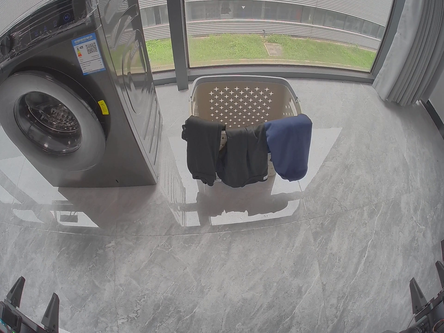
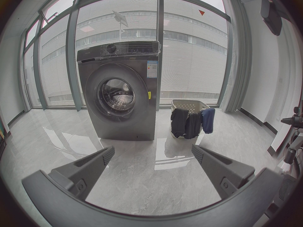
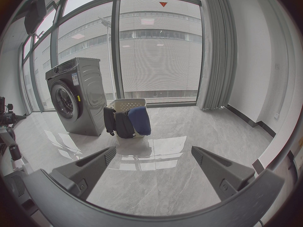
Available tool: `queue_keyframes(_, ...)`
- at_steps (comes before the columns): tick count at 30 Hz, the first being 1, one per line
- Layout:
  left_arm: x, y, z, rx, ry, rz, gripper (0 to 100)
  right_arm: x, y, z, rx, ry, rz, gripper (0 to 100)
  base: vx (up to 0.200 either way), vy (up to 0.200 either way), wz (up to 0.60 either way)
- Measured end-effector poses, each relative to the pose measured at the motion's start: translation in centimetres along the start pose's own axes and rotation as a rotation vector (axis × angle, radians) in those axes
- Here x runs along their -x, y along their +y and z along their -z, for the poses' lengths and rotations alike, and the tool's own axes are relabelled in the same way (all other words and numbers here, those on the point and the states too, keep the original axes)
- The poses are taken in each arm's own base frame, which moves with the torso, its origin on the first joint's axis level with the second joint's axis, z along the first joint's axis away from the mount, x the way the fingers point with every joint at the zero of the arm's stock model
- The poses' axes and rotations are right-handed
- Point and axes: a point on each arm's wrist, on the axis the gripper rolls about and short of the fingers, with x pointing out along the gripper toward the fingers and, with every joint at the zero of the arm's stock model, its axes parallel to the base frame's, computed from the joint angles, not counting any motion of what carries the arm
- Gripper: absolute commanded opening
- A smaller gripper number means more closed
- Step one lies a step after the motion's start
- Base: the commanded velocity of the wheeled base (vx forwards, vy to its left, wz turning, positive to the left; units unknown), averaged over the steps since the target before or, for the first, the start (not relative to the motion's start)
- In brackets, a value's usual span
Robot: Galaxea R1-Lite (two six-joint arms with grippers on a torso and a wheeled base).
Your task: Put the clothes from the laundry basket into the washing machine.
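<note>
1. Nearest, at the low left edge of the head view: left gripper (image 1: 35,297), released, fingers spread wide, nothing held, hovering above the bare floor (image 1: 231,264) and well apart from the clothes.
2. Opposite, at the low right edge: right gripper (image 1: 425,285), likewise released and empty, fingers apart over the same grey marbled tiles.
3. Farther ahead, about centre: laundry basket (image 1: 245,100), pale plastic with star-shaped holes in its walls, standing upright on the floor close to the window (image 1: 277,24).
4. Draped over the basket's near rim and hanging down its outer wall: 3 garments side by side.
   - black piece (image 1: 202,149) on the left
   - dark grey piece (image 1: 243,156) in the middle
   - blue piece (image 1: 289,146) on the right, touching the middle 1
5. Left of the basket, near but apart from it: washing machine (image 1: 125,70), dark grey, front-loading, front angled toward the near left.
6. On that front: round door (image 1: 48,121) with the drum dimly seen through its middle. Cannot tell for certain whether latched. Above it, a printed sticker (image 1: 88,53).
7. Far right, beside the window: pale curtain (image 1: 416,47) hanging in folds down to the floor.
</note>
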Motion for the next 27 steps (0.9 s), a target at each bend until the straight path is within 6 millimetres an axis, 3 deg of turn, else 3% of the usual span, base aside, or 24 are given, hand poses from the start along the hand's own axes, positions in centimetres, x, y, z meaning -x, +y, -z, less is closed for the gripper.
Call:
queue_keyframes(3, 0.00, 0.00, 0.00, 0.000, 0.000, 0.000, 100, 0.00, 0.00, 0.00, 0.000, 0.000, 0.000, 100, 0.000, 0.000, 0.00)
queue_keyframes(18, 0.00, 0.00, 0.00, 0.000, 0.000, 0.000, 100, 0.00, 0.00, 0.00, 0.000, 0.000, 0.000, 100, 0.200, 0.000, 0.00)
queue_keyframes(27, 0.00, 0.00, 0.00, 0.000, 0.000, 0.000, 100, 0.00, 0.00, 0.00, 0.000, 0.001, 0.000, 100, 0.022, 0.000, 0.00)
